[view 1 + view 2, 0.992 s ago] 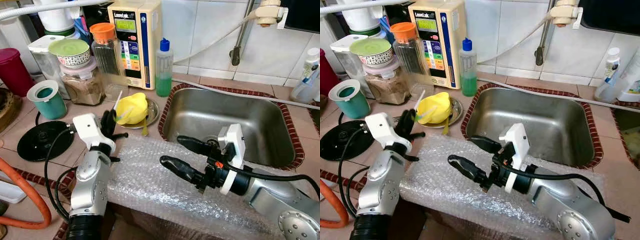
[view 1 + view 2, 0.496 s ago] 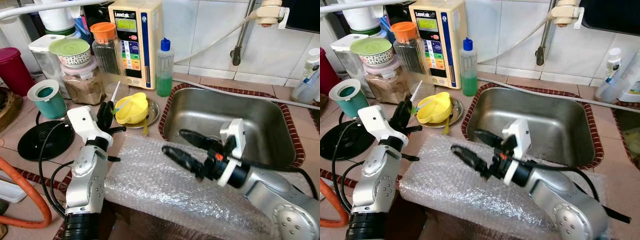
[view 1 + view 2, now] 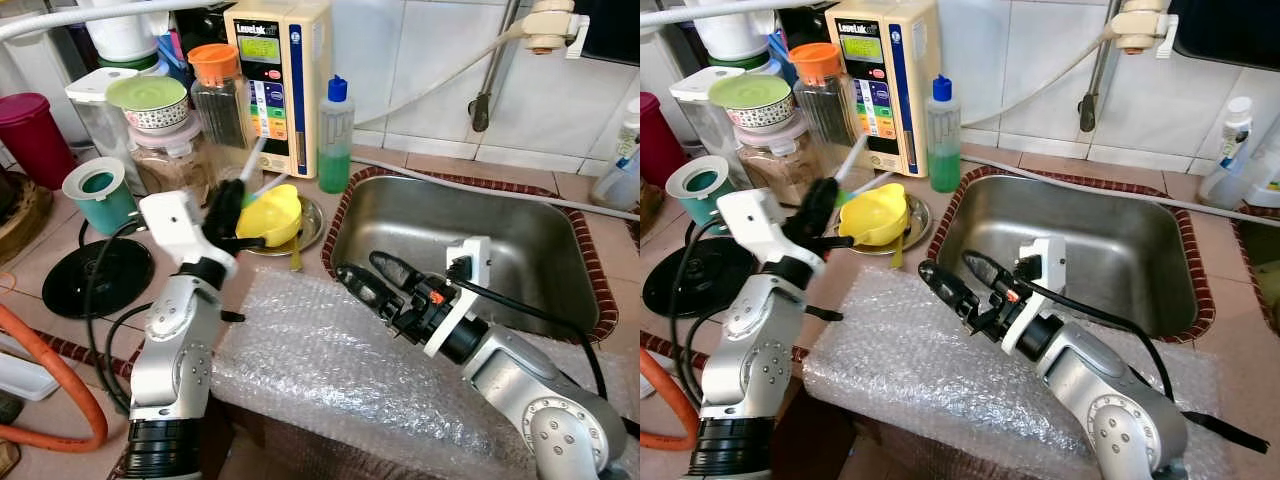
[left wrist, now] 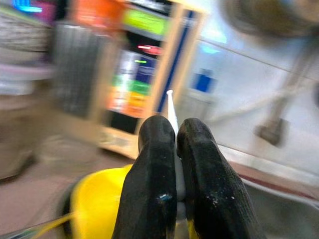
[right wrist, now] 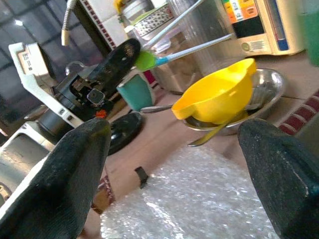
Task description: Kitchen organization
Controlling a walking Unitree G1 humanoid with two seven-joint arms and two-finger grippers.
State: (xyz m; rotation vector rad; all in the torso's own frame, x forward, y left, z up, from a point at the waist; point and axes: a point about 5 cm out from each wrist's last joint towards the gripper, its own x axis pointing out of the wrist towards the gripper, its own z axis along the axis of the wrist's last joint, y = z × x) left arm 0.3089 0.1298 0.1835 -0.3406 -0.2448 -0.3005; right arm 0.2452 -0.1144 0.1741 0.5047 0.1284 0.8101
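Black jaws pinch a straw

Left gripper (image 4: pixel 174 169) is closed on a pale straw (image 3: pixel 252 160) above the yellow bowl (image 3: pixel 270 215) near the sink's (image 3: pixel 520 250) edge. Right gripper (image 3: pixel 372 280) hangs open over bubble wrap (image 3: pixel 320 360) at the bench's front edge.

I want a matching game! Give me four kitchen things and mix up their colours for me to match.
Things:
1. bowl on the metal plate
2. soap bottle by the sink
3. jar lid
4. cup near the black disc

Colours:
A. orange
B. teal
C. yellow
D. green with a blue cap

Pairs: 1-C, 2-D, 3-A, 4-B
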